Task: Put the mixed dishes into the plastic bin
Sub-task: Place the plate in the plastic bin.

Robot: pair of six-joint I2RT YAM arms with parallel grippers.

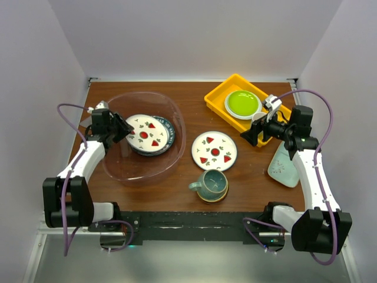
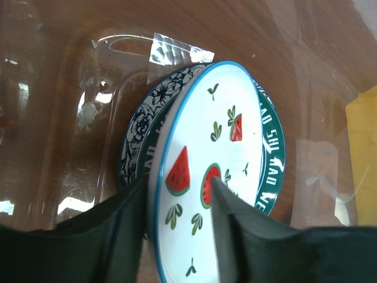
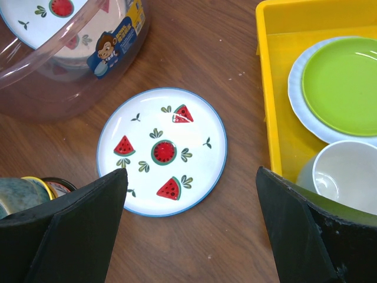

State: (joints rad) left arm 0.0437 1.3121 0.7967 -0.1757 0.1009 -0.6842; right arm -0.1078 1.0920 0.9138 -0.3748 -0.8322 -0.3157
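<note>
The plastic bin (image 1: 118,168) stands at the left and holds a stack of plates. My left gripper (image 1: 122,130) is opening at the rim of a white watermelon plate (image 1: 146,134), which lies tilted on top of the stack. In the left wrist view my left gripper (image 2: 179,188) straddles this plate (image 2: 230,100), over a blue floral plate (image 2: 144,112) and a dark lettered plate (image 2: 272,159). A second watermelon plate (image 1: 214,151) lies on the table, also in the right wrist view (image 3: 162,151). A teal mug (image 1: 211,185) stands near the front. My right gripper (image 1: 254,134) is open and empty, also in its wrist view (image 3: 189,172).
A yellow tray (image 1: 219,94) at the back right holds a lime-green plate (image 1: 243,103) and a small white cup (image 1: 259,118). A pale mint dish (image 1: 284,166) lies at the right edge, partly under my right arm. The bin's wall (image 3: 70,53) is left of my right gripper.
</note>
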